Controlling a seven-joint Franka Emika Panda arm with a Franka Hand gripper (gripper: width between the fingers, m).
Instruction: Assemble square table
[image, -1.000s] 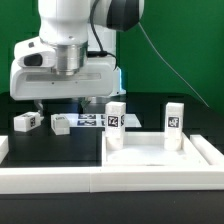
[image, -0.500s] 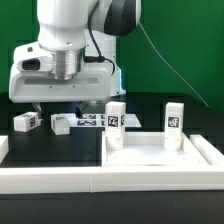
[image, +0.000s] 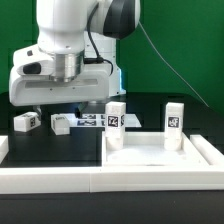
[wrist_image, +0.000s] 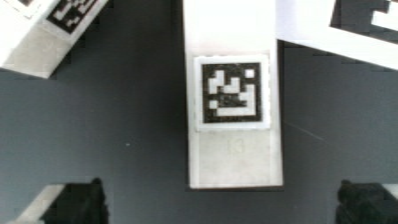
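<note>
The tabletop (image: 165, 158), a white square tray with a raised rim, lies on the dark counter (image: 200, 118) toward the exterior view's right. Two white legs stand upright along the tabletop's far edge, each with a black-and-white tag facing the camera. The first leg (image: 115, 126) is at the far corner on the exterior view's left. The second leg (image: 175, 126) is farther along the same edge, toward the exterior view's right. I cannot tell whether these two are fastened in or only standing there. Two more legs lie flat on the counter, off the tabletop toward the exterior view's left. The third leg (image: 62, 124) is the nearer of these to the tabletop, and the fourth leg (image: 27, 121) lies beyond it, apart from it. The marker board (image: 90, 120) lies flat just behind the tabletop's far left corner, between the third leg and the first leg. A long white rail (image: 50, 180) runs along the front, on the camera's side of the tabletop. The claw (image: 67, 104) hangs over the counter to the exterior view's left of the tabletop, above the third leg and clear of it. In the wrist view the claw (wrist_image: 217, 203) is spread wide and holds nothing. Its dark fingertips (wrist_image: 71, 202) are well apart, and the third leg (wrist_image: 235, 100) lies lengthwise between them with its tag facing up.
</note>
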